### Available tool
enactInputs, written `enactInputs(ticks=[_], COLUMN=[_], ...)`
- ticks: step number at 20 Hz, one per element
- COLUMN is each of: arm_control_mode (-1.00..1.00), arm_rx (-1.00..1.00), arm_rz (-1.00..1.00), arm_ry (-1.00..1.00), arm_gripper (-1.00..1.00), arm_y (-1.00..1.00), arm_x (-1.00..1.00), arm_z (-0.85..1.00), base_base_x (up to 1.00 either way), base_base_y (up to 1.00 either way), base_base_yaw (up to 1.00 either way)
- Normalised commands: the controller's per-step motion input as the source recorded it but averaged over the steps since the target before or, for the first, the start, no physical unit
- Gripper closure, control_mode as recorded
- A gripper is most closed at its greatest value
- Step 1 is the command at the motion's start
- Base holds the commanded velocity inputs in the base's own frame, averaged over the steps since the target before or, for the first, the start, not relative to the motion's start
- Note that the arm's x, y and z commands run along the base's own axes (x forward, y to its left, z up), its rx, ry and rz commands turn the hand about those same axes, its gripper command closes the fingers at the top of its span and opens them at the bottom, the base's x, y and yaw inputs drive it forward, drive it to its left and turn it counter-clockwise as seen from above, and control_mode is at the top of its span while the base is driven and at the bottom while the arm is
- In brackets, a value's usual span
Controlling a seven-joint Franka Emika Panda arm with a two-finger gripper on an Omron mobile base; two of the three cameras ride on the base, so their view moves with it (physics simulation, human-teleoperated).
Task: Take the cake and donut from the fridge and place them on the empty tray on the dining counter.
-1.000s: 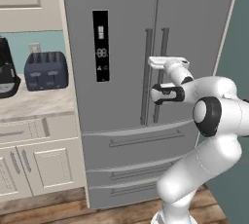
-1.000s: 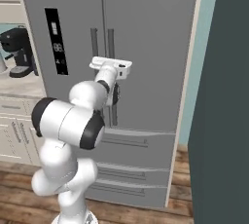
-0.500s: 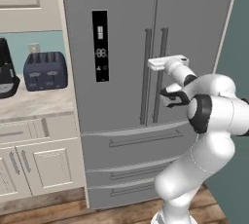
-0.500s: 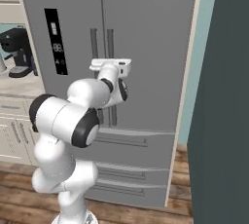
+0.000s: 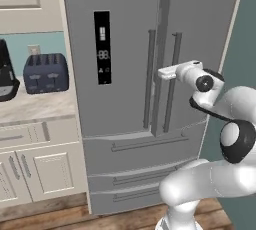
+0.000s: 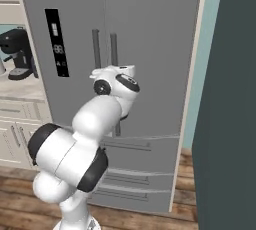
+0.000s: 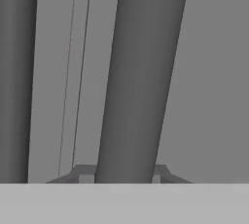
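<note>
While at fridge | tool clamps right door handle

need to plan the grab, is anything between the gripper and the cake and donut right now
Yes: the fridge's right door is only slightly open, the left door closed, so whatever is inside is hidden. The gripper is closed on the right door's bar handle, which runs up between its fingertips in the hand view.

Grey steel fridge with black display panel, dark blue toaster, cream cabinets, beige marbled table, brown wooden floor.
</note>
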Motion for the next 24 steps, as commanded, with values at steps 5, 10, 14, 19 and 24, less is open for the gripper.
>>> enactInputs(ticks=[5,10,14,19,24], arm_control_mode=[-1.0,-1.0,-1.0,-1.0,-1.0], arm_rx=[-0.13,-0.07,-0.04,-0.03,-0.01], arm_rz=[0.0,0.0,0.0,0.0,0.0], arm_ry=[0.39,0.29,0.32,0.3,0.25], arm_gripper=[1.0,1.0,1.0,1.0,1.0], arm_y=[-0.07,-0.06,-0.33,-0.58,-0.81], arm_x=[-0.92,-0.87,-0.78,-0.76,-0.73], arm_z=[0.31,0.34,0.51,0.63,0.71], base_base_x=[0.0,0.0,0.0,0.0,0.0], base_base_y=[0.0,0.0,0.0,0.0,0.0], base_base_yaw=[0.0,0.0,0.0,0.0,0.0])
